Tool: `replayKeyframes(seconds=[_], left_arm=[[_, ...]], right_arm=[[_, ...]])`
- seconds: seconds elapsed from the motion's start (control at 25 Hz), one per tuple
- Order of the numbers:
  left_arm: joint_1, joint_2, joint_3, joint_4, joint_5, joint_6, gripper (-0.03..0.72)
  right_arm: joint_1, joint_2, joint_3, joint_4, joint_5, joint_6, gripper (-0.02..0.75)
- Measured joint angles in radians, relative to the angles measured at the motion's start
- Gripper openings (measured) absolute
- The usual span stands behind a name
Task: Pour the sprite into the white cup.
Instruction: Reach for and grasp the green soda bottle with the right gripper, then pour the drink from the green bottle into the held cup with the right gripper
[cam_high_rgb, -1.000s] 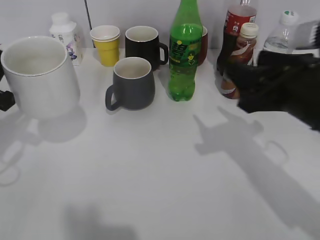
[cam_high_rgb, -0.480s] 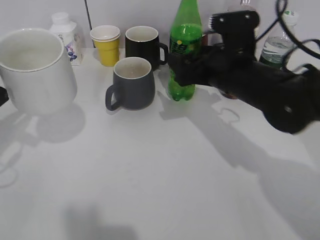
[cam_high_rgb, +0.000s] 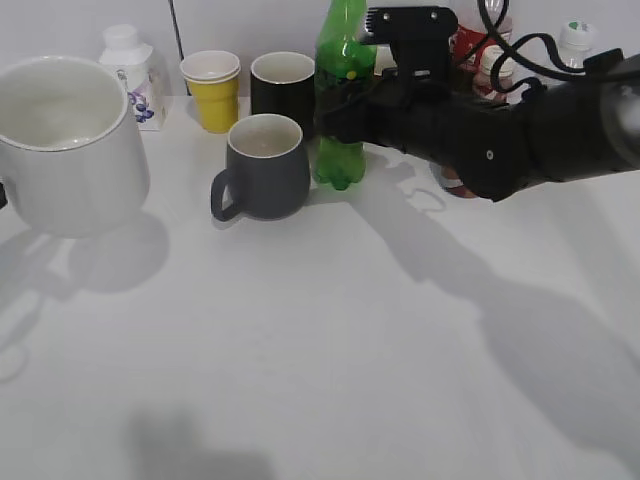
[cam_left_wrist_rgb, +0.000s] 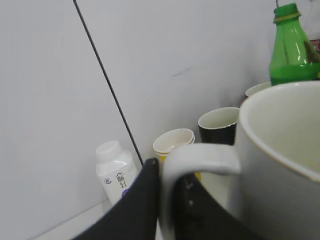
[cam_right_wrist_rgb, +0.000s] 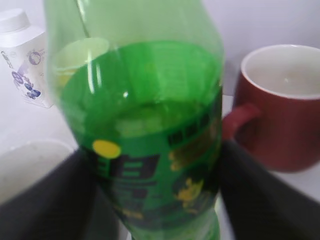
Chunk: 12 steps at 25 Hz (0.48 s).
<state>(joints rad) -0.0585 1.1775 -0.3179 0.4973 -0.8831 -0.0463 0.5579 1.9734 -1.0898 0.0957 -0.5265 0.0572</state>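
The sprite (cam_high_rgb: 339, 70), a tall green bottle, leans slightly left beside the dark grey mug. My right gripper (cam_high_rgb: 345, 118) is shut around its label. In the right wrist view the sprite (cam_right_wrist_rgb: 150, 100) fills the frame between my right gripper's (cam_right_wrist_rgb: 157, 200) dark fingers. The white cup (cam_high_rgb: 65, 150) is at the far left, held up off the table with its shadow below. In the left wrist view my left gripper (cam_left_wrist_rgb: 167, 175) is shut on the white cup's (cam_left_wrist_rgb: 280, 150) handle. The left arm is almost out of the exterior view.
A dark grey mug (cam_high_rgb: 265, 165), a black mug (cam_high_rgb: 283, 85), a yellow paper cup (cam_high_rgb: 213, 90) and a small white bottle (cam_high_rgb: 128, 60) stand at the back. A red mug (cam_right_wrist_rgb: 285, 105) and more bottles (cam_high_rgb: 480, 50) are behind my right arm. A wall lies behind.
My right arm swung in from the right and closed on the sprite, which has shifted left and tilted. The white cup has risen a little and moved left.
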Motion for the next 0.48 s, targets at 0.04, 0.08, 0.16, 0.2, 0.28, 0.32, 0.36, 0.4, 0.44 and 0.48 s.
replayKeyframes(seconds=[0.04, 0.08, 0.16, 0.2, 0.28, 0.32, 0.36, 0.4, 0.44, 0.48], left_arm=[[0.000, -0.005, 0.000, 0.002, 0.003, 0.000, 0.049], [0.000, -0.009, 0.000, 0.002, 0.009, 0.000, 0.049], [-0.002, -0.020, 0.000, 0.002, 0.031, -0.003, 0.049], [-0.006, -0.024, 0.000, 0.002, 0.042, -0.009, 0.049], [-0.022, -0.028, 0.000, 0.001, 0.053, -0.022, 0.049], [-0.033, -0.030, 0.000, 0.003, 0.054, -0.027, 0.048], [-0.047, -0.031, 0.000, 0.003, 0.055, -0.029, 0.048], [-0.064, -0.031, 0.000, 0.002, 0.059, -0.036, 0.048], [-0.081, -0.032, 0.000, 0.002, 0.068, -0.049, 0.048], [-0.103, -0.033, 0.000, 0.002, 0.086, -0.068, 0.048]], right_arm=[[0.000, -0.001, 0.000, 0.002, 0.008, -0.004, 0.372], [0.000, -0.006, 0.000, 0.002, 0.021, -0.009, 0.372], [0.000, -0.024, 0.000, 0.002, 0.054, -0.018, 0.372], [0.000, -0.034, 0.001, 0.002, 0.075, -0.027, 0.372], [0.000, -0.064, 0.007, -0.004, 0.121, -0.041, 0.372], [0.000, -0.080, 0.011, -0.008, 0.154, -0.051, 0.372], [0.000, -0.102, 0.017, -0.021, 0.183, -0.057, 0.372], [0.000, -0.128, 0.027, -0.039, 0.209, -0.070, 0.372], [0.000, -0.160, 0.039, -0.063, 0.225, -0.076, 0.372], [0.000, -0.190, 0.055, -0.085, 0.234, -0.081, 0.372]])
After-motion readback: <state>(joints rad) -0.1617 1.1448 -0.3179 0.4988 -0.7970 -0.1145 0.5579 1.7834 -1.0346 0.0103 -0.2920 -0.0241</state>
